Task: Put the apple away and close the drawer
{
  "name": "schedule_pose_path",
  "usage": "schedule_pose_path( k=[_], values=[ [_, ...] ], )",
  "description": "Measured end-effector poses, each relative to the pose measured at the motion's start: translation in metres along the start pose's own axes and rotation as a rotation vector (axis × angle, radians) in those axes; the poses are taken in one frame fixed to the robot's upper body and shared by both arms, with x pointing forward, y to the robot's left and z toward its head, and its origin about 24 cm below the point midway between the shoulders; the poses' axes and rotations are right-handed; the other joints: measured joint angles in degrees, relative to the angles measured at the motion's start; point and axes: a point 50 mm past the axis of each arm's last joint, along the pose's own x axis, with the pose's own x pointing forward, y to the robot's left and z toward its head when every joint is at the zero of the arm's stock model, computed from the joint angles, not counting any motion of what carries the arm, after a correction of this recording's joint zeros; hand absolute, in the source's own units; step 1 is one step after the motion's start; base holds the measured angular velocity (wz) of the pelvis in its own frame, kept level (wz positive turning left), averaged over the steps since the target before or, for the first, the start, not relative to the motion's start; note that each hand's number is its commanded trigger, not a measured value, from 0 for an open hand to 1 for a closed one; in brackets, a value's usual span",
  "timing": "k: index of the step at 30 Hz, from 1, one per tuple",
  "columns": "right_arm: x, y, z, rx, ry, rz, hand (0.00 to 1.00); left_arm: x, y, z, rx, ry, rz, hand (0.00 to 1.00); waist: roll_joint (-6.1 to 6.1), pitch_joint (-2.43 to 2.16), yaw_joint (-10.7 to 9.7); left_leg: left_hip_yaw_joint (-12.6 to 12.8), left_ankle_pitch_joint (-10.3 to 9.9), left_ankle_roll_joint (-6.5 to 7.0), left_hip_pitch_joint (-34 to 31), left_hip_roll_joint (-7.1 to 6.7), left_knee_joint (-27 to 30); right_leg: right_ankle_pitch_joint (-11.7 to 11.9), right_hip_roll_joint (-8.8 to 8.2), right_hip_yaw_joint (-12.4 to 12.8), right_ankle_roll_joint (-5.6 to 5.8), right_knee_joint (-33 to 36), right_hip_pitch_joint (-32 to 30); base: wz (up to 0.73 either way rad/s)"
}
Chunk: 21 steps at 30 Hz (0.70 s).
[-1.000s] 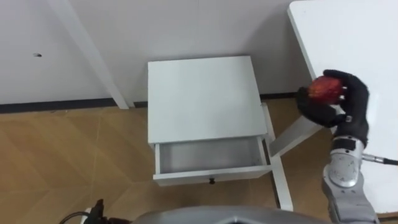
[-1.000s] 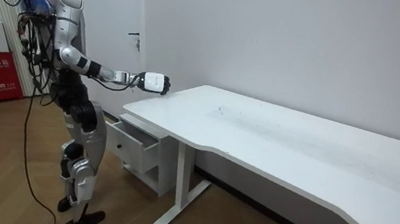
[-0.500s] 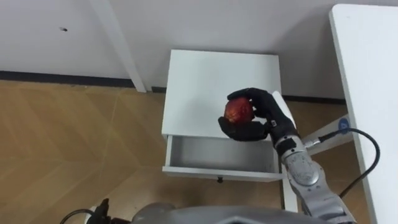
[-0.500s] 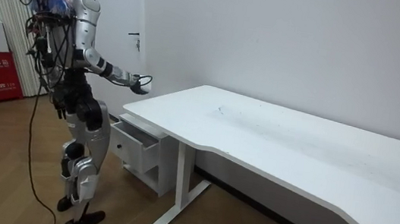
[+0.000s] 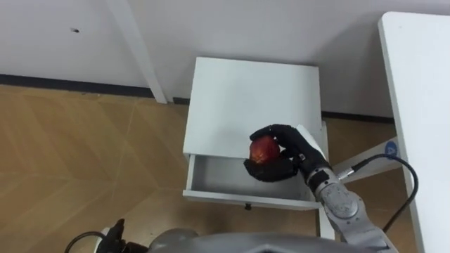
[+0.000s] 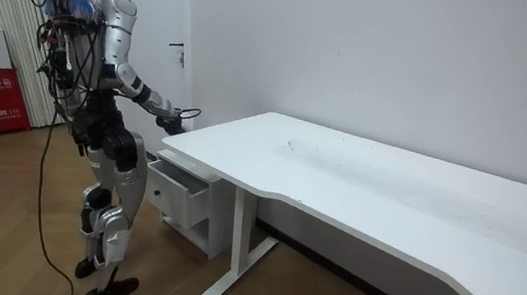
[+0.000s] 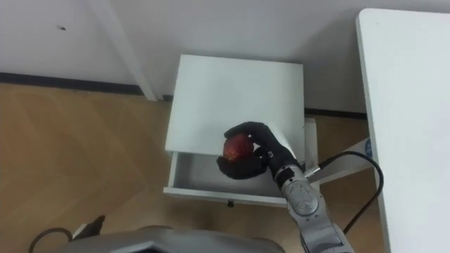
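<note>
The apple [image 5: 264, 150] is red and sits in the right hand [image 5: 290, 149], whose dark fingers [image 5: 271, 173] are curled round it from the far side and from beneath, so its left face shows between them. It hangs over the line where the cabinet [image 5: 239, 98] top ends and the open drawer [image 5: 246, 199] begins, over the right half of the drawer, clear of both as far as I can judge. The apple is round with no real long axis. Its stem end is hidden by the fingers, so I cannot tell which way it points.

The drawer is pulled out toward the robot and looks empty inside. The cabinet is white and stands against the wall, just left of the white table [image 5: 422, 105], on a wooden floor [image 5: 84, 154]. In the room view the robot stands upright in front of the cabinet with its right arm reached forward over it.

As for progress, 0 of the 2 goals are finished: the apple is picked up and carried to the drawer but not yet released inside. Lowering it in, letting go and pushing the drawer front shut all remain.
</note>
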Motion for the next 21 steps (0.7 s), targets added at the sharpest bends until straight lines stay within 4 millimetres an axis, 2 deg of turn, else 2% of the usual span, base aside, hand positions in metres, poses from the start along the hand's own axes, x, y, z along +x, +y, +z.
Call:
schedule_pose_path(
  k=[7,8,9,10,21],
  values=[
    [-0.0003,0.0022,-0.003,0.002,0.013,0.032,1.0,0.0003,0.0,0.0009,0.001,-0.002,-0.009,0.0,0.1,0.06,0.0,0.0,0.0,0.0,-0.2,-0.1,0.0,0.0,-0.08,0.0,0.0,0.0,0.0,0.0],
    [-0.0002,0.0023,-0.0029,0.002,0.013,0.034,0.69,0.0005,0.0001,0.0018,0.001,-0.005,-0.01,0.0,0.11,0.07,0.0,0.0,0.0,0.0,-0.5,-0.13,0.0,0.0,-0.1,0.1,0.0,0.0,-0.1,0.0],
    [-0.0002,0.0023,-0.0029,0.001,0.013,0.035,0.03,0.0006,0.0001,0.002,0.001,-0.005,-0.01,0.0,0.13,0.08,0.0,0.0,0.0,0.0,-0.6,-0.14,0.0,0.0,-0.11,0.1,0.0,0.0,-0.1,0.0],
    [-0.0003,0.0026,-0.0033,0.002,0.014,0.04,0.0,0.0005,0.0,0.0018,0.002,-0.005,-0.011,0.0,0.17,0.11,0.1,0.0,0.0,0.0,-0.6,-0.17,0.0,0.0,-0.14,0.1,0.0,0.0,-0.1,0.0],
    [-0.0002,0.0047,-0.0032,0.006,0.015,0.067,0.0,0.0008,-0.0001,0.0028,0.001,-0.007,-0.012,0.0,0.37,0.09,0.0,0.2,0.0,0.02,-1.3,-0.55,0.9,0.0,-0.42,-0.1,0.0,0.0,-0.2,0.0]
  ],
)
